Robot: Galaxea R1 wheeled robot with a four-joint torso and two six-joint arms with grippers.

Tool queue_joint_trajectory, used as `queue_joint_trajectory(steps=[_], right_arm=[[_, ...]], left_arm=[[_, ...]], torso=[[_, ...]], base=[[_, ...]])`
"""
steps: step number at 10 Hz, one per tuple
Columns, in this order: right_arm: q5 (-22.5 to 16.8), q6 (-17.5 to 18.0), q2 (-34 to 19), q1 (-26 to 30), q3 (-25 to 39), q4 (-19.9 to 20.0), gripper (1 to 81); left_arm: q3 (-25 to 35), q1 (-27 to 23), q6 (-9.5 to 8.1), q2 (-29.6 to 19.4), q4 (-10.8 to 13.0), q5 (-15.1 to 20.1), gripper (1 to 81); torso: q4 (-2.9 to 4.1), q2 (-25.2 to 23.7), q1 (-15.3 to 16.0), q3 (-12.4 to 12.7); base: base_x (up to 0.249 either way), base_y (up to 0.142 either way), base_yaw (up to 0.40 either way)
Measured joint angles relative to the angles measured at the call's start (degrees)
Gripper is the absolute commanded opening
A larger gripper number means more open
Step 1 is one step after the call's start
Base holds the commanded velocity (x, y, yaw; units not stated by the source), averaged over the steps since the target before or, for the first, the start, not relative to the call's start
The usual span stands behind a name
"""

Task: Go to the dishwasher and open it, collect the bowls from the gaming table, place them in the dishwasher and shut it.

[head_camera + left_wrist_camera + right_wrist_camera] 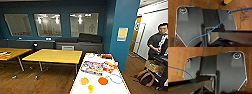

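Observation:
The dishwasher is out of view; the gaming table and the bowls are in view. In the head view I face a room with teal walls and a wooden floor (50,80). Both wrist views look down past my own dark plate onto that brown wooden floor (173,15) (176,62). A thin blue cable (218,26) runs across the plate in the left wrist view.
A long white table (121,88) just ahead holds a colourful box (93,67), a tan round dish (84,81), an orange one (102,80) and a yellow cup (90,88). Yellow tables (53,56) stand left. A teal pillar (123,32), a person (157,40) and bags (146,75) are right.

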Motion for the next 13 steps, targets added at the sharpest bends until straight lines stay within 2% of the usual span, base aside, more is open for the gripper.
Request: queue_joint_trajectory(steps=[3, 7, 13], right_arm=[[0.39, 0.00, -0.17, 1.08, 0.06, 0.01, 81.1], [0.21, 0.00, 0.10, 0.54, 0.09, 0.01, 81.1], [0.63, 0.02, -0.95, 0.45, 0.59, 0.20, 81.1]], left_arm=[[-0.27, -1.41, 0.00, -0.26, 0.02, -0.44, 81.1], [-0.28, -0.85, 0.00, -0.17, 0.00, -0.11, 81.1], [-0.05, -0.67, 0.00, -0.22, 0.02, -0.30, 81.1]], torso=[[0.00, 0.05, 0.14, -0.02], [0.00, 0.05, 0.12, -0.02], [0.00, 0.07, 0.17, -0.04]], base=[[0.117, 0.000, 0.000], [0.108, 0.000, 0.000], [0.000, 0.000, 0.000]])
